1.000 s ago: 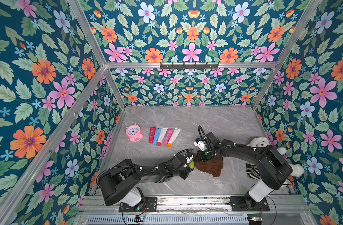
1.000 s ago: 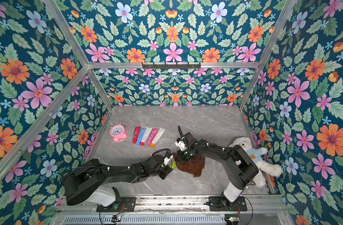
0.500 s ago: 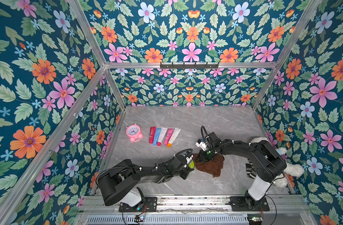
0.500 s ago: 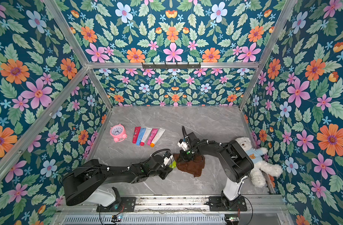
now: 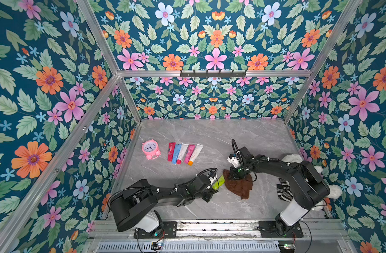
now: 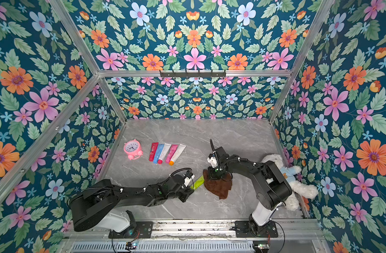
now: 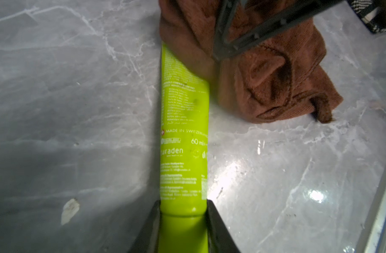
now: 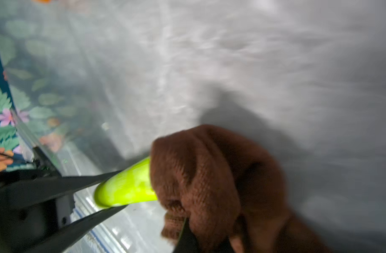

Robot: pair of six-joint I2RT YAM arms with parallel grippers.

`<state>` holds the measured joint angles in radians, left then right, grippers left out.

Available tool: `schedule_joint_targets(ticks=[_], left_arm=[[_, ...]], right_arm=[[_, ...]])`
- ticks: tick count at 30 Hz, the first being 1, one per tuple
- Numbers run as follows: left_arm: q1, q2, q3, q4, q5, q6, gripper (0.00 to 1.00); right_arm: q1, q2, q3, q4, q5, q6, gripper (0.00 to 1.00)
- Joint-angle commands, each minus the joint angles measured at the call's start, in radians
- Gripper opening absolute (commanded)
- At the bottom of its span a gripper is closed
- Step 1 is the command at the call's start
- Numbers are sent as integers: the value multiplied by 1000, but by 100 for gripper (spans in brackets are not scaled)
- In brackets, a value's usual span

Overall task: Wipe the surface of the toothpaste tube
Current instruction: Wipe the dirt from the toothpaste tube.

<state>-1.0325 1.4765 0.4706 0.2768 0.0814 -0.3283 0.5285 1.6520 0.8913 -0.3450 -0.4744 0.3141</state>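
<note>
The left tool (image 5: 212,186) is clamped on the cap end of a lime-green toothpaste tube (image 5: 219,181) - in the left wrist view its two dark fingers (image 7: 150,225) press against either side of the tube just above the shoulder. In both top views the tube sits a little toward 6 o'clock from the middle of the grey marble worktop (image 5: 209,135), its free end pointing toward 2 o'clock. Whether it rests on the worktop or is held just off it, I cannot tell.

The right tool (image 5: 235,175) is pinched closed on a bunch of brown cloth (image 5: 239,186). The cloth is draped over the tube's far end and touches it, hiding the crimped tip; the rest of the cloth trails onto the worktop toward 5 o'clock. The printed back of the tube is bare between the cloth and the left tool.

Toward 10 o'clock from the tube, well apart, five toothpaste tubes (image 5: 184,153) lie side by side in a row, with a pink alarm clock (image 5: 150,149) just beside them at 9 o'clock. At the 3 o'clock edge of the worktop - behind the right arm - lie a white teddy bear (image 6: 286,175) and a black-and-white striped cloth (image 5: 284,190).
</note>
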Motion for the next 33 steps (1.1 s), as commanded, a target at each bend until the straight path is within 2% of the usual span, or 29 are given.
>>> schedule_joint_targets(ticks=[1,8,15,20,23,26,33], left_arm=[[-1,12,4,-64,14,-1,0],[-4,13,7,-65,15,2,0],[-7,11,3,-64,13,1,0],[-7,17,7,-64,16,3,0],[-6,19,7,-65,17,4,0],[-8,15,7,-65,17,4,0],[-11,19,10,-66,17,6,0]], right_arm=[[42,-25,3,13,-36,34,0],[87,91,10,93,-69,73,0],[60,135,39,3,80,32,0],[68,104,47,-8,110,29,0],[86,122,66,-35,160,25,6],[104,139,73,-37,193,30,7],[125,172,90,-72,311,43,0]])
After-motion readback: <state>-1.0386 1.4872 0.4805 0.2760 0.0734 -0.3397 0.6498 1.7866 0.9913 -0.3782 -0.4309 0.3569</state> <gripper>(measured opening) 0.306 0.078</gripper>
